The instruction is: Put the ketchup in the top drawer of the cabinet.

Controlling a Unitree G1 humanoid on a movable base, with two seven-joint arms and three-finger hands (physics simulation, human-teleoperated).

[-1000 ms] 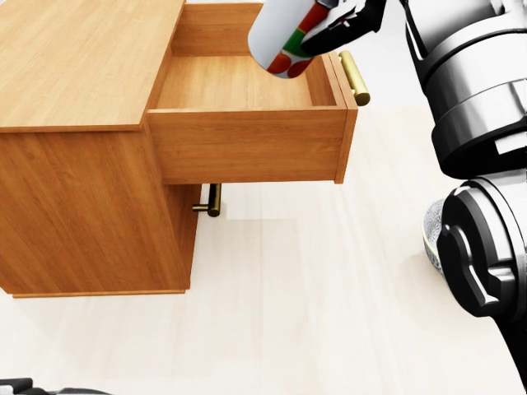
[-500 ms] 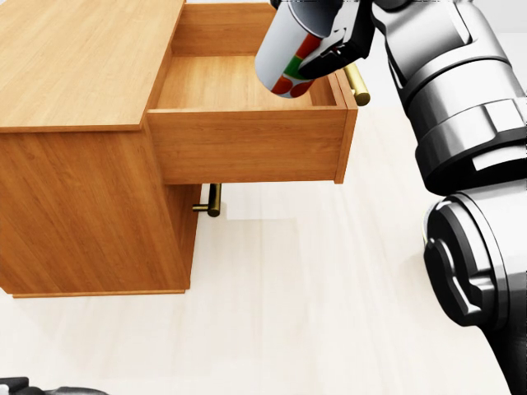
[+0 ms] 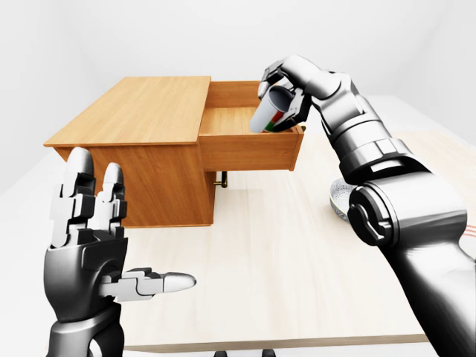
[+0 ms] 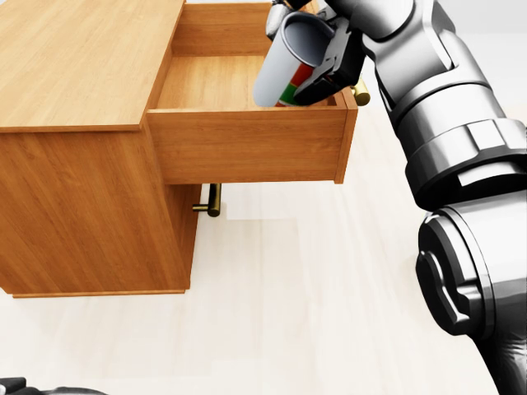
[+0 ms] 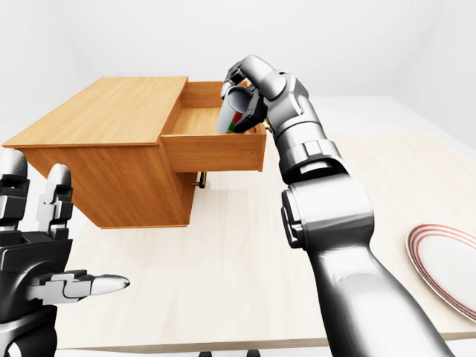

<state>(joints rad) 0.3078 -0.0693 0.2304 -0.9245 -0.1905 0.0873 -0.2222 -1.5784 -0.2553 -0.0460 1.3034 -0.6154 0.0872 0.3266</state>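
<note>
Right hand [image 4: 317, 49] fingers are closed around the ketchup [image 4: 284, 70], a white bottle with a red and green label, which is held tilted with its lower end dipped inside the open top drawer [image 4: 247, 144] of the cabinet [image 3: 141, 111], near the drawer's right wall in the head view. The bottle's upper end is seen leaning toward the right arm, and its bottom is hidden behind the drawer front, so contact with the drawer floor cannot be told. A brass handle [image 4: 358, 92] is seen on the drawer's right end, and a second brass handle [image 4: 212, 200] shows below the drawer. The left hand [image 3: 93, 238] is held up at the lower left of the left-eye view, fingers spread and empty, well apart from the cabinet. On the table [image 5: 245, 253], a red-rimmed plate [image 5: 446, 268] lies at the right of the right-eye view.
</note>
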